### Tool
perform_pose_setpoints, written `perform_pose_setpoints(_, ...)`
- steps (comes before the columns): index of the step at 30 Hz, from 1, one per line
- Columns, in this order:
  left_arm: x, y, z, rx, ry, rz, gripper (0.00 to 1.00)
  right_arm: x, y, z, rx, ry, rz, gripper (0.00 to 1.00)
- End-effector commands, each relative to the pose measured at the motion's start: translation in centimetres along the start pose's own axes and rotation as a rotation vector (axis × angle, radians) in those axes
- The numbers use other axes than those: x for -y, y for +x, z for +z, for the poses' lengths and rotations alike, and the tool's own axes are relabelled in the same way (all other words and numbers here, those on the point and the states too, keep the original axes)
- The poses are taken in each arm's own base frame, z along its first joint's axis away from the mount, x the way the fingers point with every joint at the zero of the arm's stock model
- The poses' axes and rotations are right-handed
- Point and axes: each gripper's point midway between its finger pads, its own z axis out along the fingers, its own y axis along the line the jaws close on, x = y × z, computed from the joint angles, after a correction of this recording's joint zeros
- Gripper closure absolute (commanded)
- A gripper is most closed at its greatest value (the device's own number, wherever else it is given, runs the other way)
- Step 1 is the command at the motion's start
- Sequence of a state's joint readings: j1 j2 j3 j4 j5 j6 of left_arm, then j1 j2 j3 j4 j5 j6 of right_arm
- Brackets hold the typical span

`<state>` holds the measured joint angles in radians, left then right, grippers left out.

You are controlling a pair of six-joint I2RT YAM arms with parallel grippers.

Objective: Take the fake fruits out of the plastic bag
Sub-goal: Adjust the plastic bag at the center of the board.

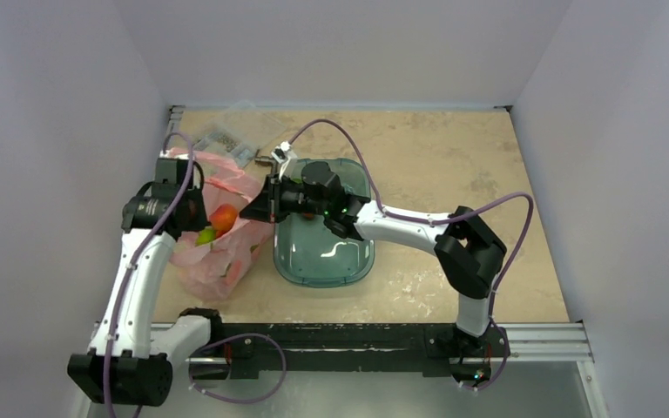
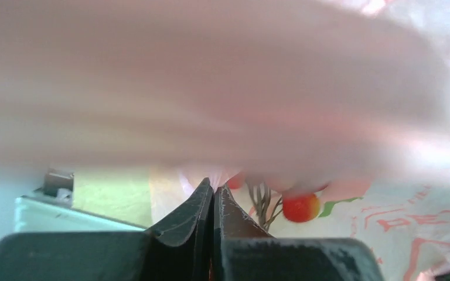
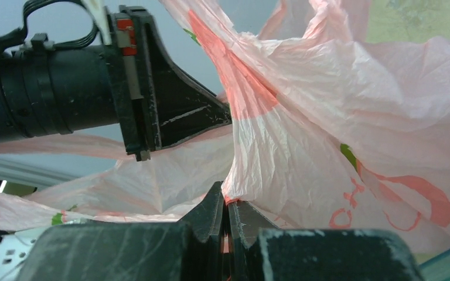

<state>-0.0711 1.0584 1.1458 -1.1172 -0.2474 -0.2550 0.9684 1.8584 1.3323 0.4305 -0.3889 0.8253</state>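
Top view: pink plastic bag (image 1: 226,261) sits at the 9 o'clock side of the worktop (image 1: 453,165), crumpled, with its mouth held up between the two arms. The left gripper (image 1: 204,212) comes in from 9 o'clock and the right gripper (image 1: 246,209) from 3 o'clock. Their tips are near each other over the bag's upper edge.

Left wrist view: jaws are pressed together. Blurred pink film fills the upper picture. In the right wrist view the left gripper's tip (image 3: 227,115) meets a fold of the bag (image 3: 340,105), so it looks pinched on the film.

Right wrist view: jaws are closed on a pinch of pink film at 6 o'clock of the picture, and the bag rises taut from them.

Fruits are still in the bag. A peach-orange fruit (image 1: 223,218) shows in the opening, with a green fruit (image 1: 206,235) touching it at 7 o'clock. A small red fruit (image 2: 300,206) on thin stems shows under the film in the left wrist view.

A teal tub (image 1: 324,252) stands just beside the bag at 3 o'clock, under the right arm. A clear parts box (image 1: 226,139) lies at 12 o'clock of the bag.
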Motion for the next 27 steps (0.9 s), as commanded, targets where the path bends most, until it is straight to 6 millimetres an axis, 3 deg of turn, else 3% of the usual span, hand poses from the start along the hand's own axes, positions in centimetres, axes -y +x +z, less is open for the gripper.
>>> perform_pose_setpoints(1,-0.1,-4.9,-4.6,0.365,0.132,-0.217,1.00,-4.1,-3.7,0.3,0.084,-0.119,-0.082,1.00)
perform_pose_setpoints(4,-1.4,-7.3,-9.0,0.621,0.180,-0.334,1.00,-4.2,-3.9,1.1,0.083,-0.187,-0.060,1.00)
perform_pose_setpoints(6,-2.5,-7.9,-11.2,0.718,0.172,-0.413,1.00,-4.1,-3.9,1.3,0.082,-0.261,-0.017,1.00)
perform_pose_setpoints(8,-3.0,-8.1,-12.9,0.813,0.196,-0.489,1.00,-4.2,-4.3,1.0,0.108,-0.359,0.000,1.00)
perform_pose_setpoints(11,-2.5,-8.4,-14.2,0.934,0.281,-0.533,1.00,-2.4,-3.3,1.5,0.082,-0.414,0.050,1.00)
perform_pose_setpoints(15,-3.0,-7.0,-12.0,0.906,0.230,-0.547,1.00,3.2,-2.6,2.2,0.051,-0.271,0.113,1.00)
perform_pose_setpoints(20,-3.0,-5.9,-9.6,0.906,0.194,-0.490,1.00,8.3,-2.0,1.5,-0.020,-0.058,0.035,1.00)
perform_pose_setpoints(24,-2.9,-5.0,-7.9,0.876,0.176,-0.475,1.00,9.4,-3.7,0.5,-0.040,0.080,-0.090,0.98)
perform_pose_setpoints(27,-2.4,-4.3,-7.2,0.855,0.189,-0.449,1.00,9.7,-5.5,0.1,-0.065,0.171,-0.150,0.89)
